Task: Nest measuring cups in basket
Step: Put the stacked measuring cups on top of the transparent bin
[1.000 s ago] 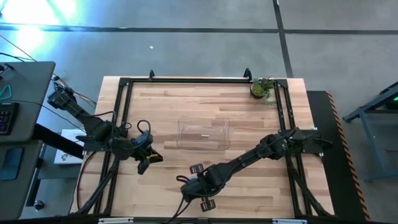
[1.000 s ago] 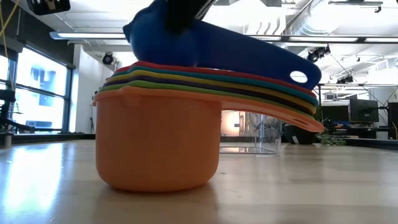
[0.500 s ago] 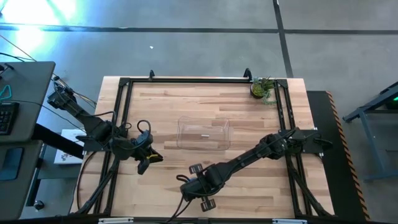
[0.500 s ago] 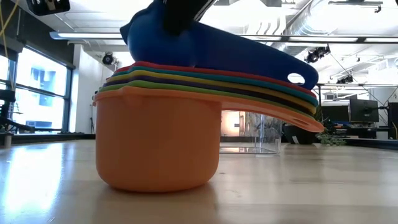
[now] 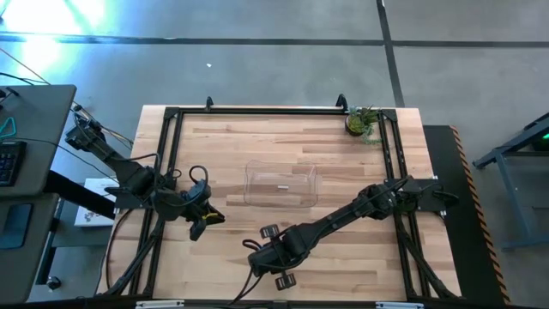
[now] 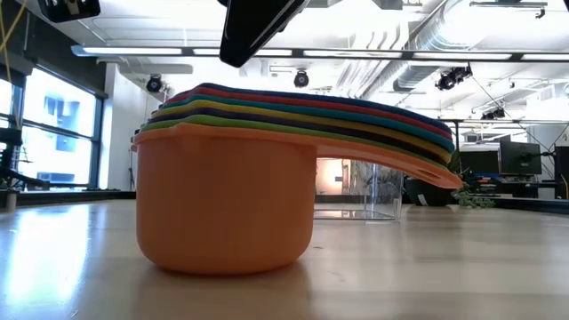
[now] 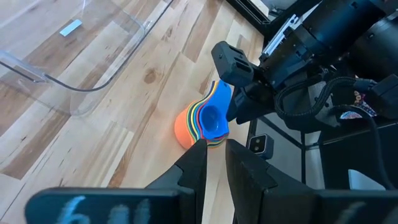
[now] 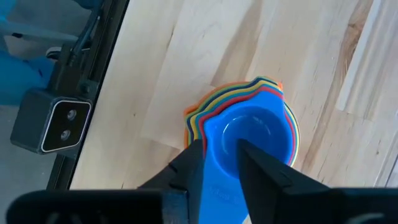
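- High view: the clear basket (image 5: 281, 184) sits near the middle of the wooden table (image 5: 232, 137). The right gripper (image 5: 264, 255) is on the near side of the basket, close to the table's front edge; the measuring cups are hidden under it here. The left gripper (image 5: 204, 219) waits off the basket's left front corner, and a small potted plant (image 5: 360, 121) stands at the far right corner, well apart from the basket.
- Low view: the measuring cups (image 6: 267, 178) stand nested in one stack on the table, well in front of the basket (image 6: 373, 191) and outside it. The orange cup is outermost, the coloured rims layered above it, the handles fanned out to one side. A dark gripper part hangs just above the stack without touching it.
- Left wrist view: the left gripper (image 7: 214, 163) has its fingers slightly apart and holds nothing. The stack (image 7: 202, 121), blue cup on top, lies between the basket (image 7: 74, 56) and the table's front edge, with the right arm (image 7: 311, 56) over it.
- Right wrist view: the right gripper (image 8: 219, 158) hangs directly above the stack (image 8: 249, 134), fingers parted with the blue cup showing between them. No grip on the cup is visible.
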